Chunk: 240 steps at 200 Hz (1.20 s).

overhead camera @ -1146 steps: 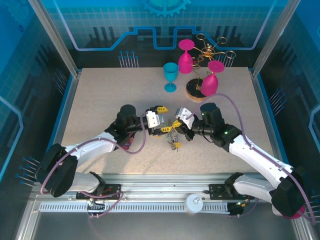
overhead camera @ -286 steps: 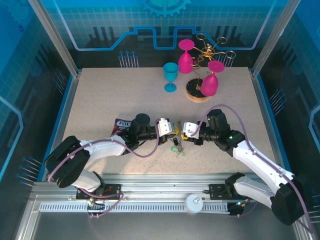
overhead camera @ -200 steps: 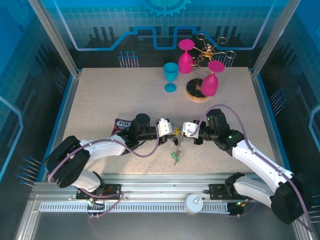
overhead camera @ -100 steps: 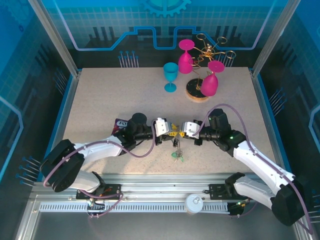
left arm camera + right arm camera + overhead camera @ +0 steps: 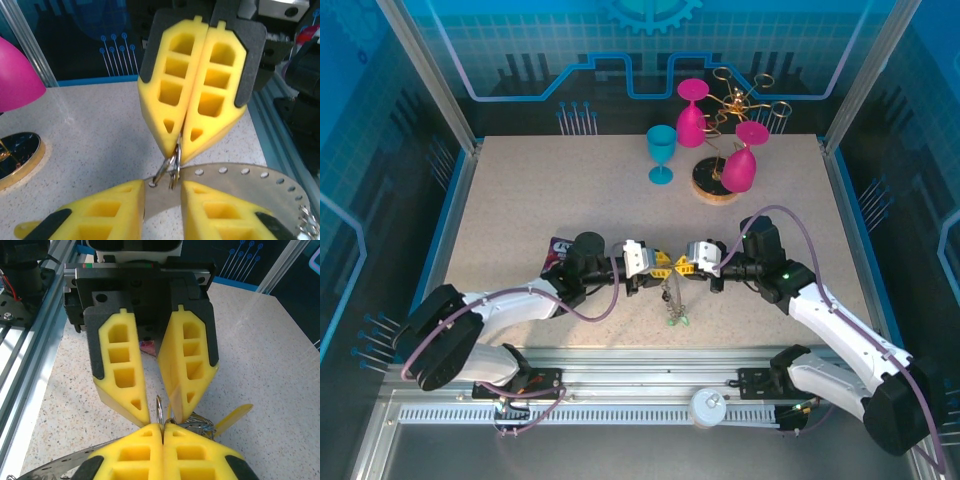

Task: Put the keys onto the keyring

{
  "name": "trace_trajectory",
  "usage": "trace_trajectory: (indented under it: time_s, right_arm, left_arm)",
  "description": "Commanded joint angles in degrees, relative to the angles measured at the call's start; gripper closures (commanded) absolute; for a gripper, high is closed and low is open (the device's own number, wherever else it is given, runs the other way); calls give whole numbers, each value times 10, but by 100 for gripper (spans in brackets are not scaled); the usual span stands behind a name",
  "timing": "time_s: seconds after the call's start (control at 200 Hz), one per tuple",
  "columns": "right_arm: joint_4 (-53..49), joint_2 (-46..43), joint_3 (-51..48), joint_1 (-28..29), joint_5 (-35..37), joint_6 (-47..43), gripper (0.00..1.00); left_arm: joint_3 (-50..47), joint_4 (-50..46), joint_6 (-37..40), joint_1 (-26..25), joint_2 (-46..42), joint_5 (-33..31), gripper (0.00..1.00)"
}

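My right gripper (image 5: 681,268) is shut on a small wire loop (image 5: 171,165) at the rim of the keyring (image 5: 240,184), a flat grey plate with a row of holes. Facing it tip to tip, my left gripper (image 5: 657,267) stands open, its yellow fingers (image 5: 95,212) on either side of the loop with a gap left. In the right wrist view the loop (image 5: 160,411) sticks up out of my closed right gripper (image 5: 162,428), between the left gripper's parted fingers (image 5: 125,375). The keys (image 5: 202,426) bunch beside it with a yellow tag (image 5: 234,417). A green tag (image 5: 676,318) dangles below.
A dark pink packet (image 5: 558,250) lies behind the left wrist. At the back stand a teal goblet (image 5: 661,152) and a gold rack on a round wooden base (image 5: 712,186) with pink glasses (image 5: 692,115). The metal rail (image 5: 650,385) runs along the near edge.
The left gripper's jaws have parted and it has drawn back slightly to the left. The right gripper stays shut on the loop, with the keys hanging under it.
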Motion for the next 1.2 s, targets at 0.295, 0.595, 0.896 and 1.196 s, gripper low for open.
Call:
trace_trajectory:
  time_s: [0.295,0.595,0.896,1.196]
  right_arm:
    - [23,2,-1,-8,-26,18,100]
    - [6,8,6,-7,-17,16,100]
    - [3,12,8,-7,-8,21,100]
    - [-3,13,11,-7,11,22,100]
  left_arm:
    - [-20,131,-45,4,27,14,95]
    - [-24,186,-68,6,40,27,93]
    - [-25,201,-79,6,45,35,90]
    - [-27,199,-80,7,44,34,90]
